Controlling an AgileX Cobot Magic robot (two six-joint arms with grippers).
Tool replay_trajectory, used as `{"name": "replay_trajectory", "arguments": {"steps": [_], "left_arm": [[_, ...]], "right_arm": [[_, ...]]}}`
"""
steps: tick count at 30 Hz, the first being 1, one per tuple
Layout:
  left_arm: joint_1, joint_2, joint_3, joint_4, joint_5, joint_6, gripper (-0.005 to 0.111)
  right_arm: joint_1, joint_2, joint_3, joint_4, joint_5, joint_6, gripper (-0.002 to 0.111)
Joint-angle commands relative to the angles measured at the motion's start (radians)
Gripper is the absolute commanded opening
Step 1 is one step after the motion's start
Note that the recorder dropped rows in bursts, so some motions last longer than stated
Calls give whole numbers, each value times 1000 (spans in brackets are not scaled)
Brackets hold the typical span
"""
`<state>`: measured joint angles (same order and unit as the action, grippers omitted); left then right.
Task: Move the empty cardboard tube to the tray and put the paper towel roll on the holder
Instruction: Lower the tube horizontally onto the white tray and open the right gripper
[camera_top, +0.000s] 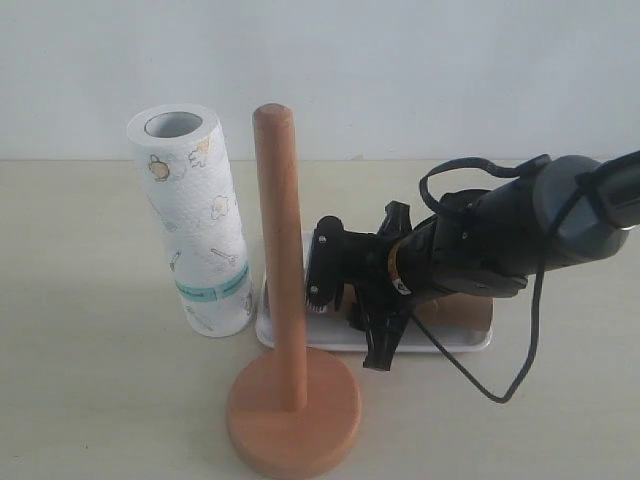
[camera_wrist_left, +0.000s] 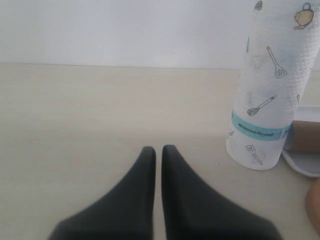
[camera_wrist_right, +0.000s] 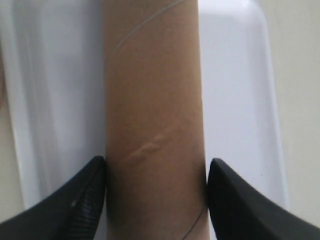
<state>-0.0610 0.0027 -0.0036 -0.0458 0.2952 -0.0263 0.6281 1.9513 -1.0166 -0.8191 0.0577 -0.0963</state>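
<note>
The right hand (camera_wrist_right: 156, 170) is half closed, its fingers (camera_wrist_right: 85, 195) pressed on both sides of the empty cardboard tube (camera_wrist_right: 152, 100), which lies lengthwise in the tray (camera_wrist_right: 235, 75) beneath the hand. Released carelessly, the round tube could roll against the low rim. The holder (camera_top: 285, 300) stands close by the fingertips, so a swinging exit could topple it. The left hand (camera_wrist_left: 158, 155), shut and empty, waits near the upright paper towel roll (camera_wrist_left: 267, 90).

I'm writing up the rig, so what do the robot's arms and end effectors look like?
The left end effector and right end effector have black, tapering fingers. The right arm is black and dark grey, with an orange band at the wrist and a black cable.
</note>
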Motion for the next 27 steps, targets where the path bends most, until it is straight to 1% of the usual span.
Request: {"name": "replay_trajectory", "arguments": {"steps": [1, 5, 6, 7, 8, 10, 12, 14, 15, 17, 22, 27], "left_arm": [[-2, -3, 4, 1, 0, 3, 4], [-2, -3, 4, 1, 0, 3, 4], [-2, -3, 4, 1, 0, 3, 4], [-2, -3, 4, 1, 0, 3, 4], [-2, -3, 4, 1, 0, 3, 4], [-2, -3, 4, 1, 0, 3, 4], [-2, -3, 4, 1, 0, 3, 4], [-2, -3, 4, 1, 0, 3, 4], [-2, -3, 4, 1, 0, 3, 4], [-2, -3, 4, 1, 0, 3, 4], [-2, -3, 4, 1, 0, 3, 4], [-2, -3, 4, 1, 0, 3, 4]], "right_arm": [[1, 5, -3, -2, -5, -18, 0], [1, 5, -3, -2, -7, -18, 1], [1, 5, -3, -2, -7, -18, 3], [1, 5, -3, -2, -9, -18, 8], [1, 5, -3, -2, -9, -18, 15], [1, 5, -3, -2, -10, -18, 33], [1, 5, -3, -2, -16, -16, 57], [1, 5, -3, -2, -25, -11, 76], [1, 2, -3, -2, -27, -4, 80], [1, -5, -3, -2, -27, 12, 84], [1, -54, -3, 0, 13, 16, 84], [1, -149, -3, 0, 108, 17, 84]]}}
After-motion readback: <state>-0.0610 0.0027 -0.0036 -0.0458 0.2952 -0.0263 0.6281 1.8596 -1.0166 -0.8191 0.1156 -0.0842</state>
